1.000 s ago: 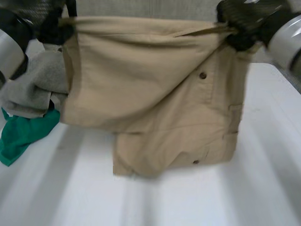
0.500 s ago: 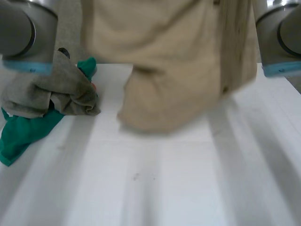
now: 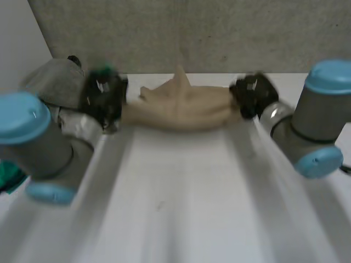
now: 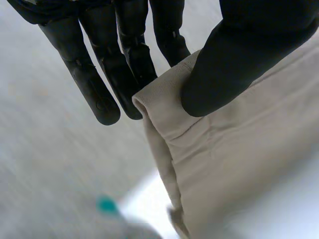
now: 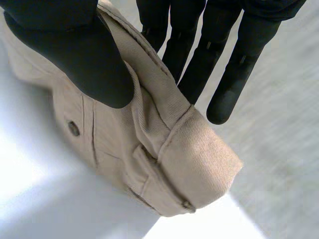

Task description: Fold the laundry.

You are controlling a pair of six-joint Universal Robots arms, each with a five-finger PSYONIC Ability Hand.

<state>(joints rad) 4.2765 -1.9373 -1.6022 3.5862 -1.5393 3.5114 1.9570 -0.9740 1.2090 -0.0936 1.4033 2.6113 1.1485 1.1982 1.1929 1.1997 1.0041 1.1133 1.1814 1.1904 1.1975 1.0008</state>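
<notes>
The garment (image 3: 184, 107), a tan one, is held up in the air above the table (image 3: 181, 213). It is drawn out between the two hands, with one fold poking up near its middle. The left hand (image 3: 104, 101) has its left end and the right hand (image 3: 251, 96) its right end.

In the left wrist view the fingers (image 4: 102, 92) are straight and close side by side behind a hemmed corner of the garment. The thumb (image 4: 234, 59) presses on the front of that corner, so the cloth is pinched between thumb and fingers. The fingertips reach past the hem, and the outermost finger seems clear of the cloth.

In the right wrist view the thumb (image 5: 75, 55) lies across a thick stitched band (a waistband, by the look of it). The fingers (image 5: 197, 64) are straight, a little spread, on the band's other side, so here too the cloth is pinched. A dark button (image 5: 74, 128) sits on the garment just beyond the thumb tip.

A grey cloth (image 3: 52, 82) is heaped at the table's far left, just beside the left hand. A bit of green cloth (image 3: 8, 178) peeks out from behind the left arm (image 3: 38, 148).
</notes>
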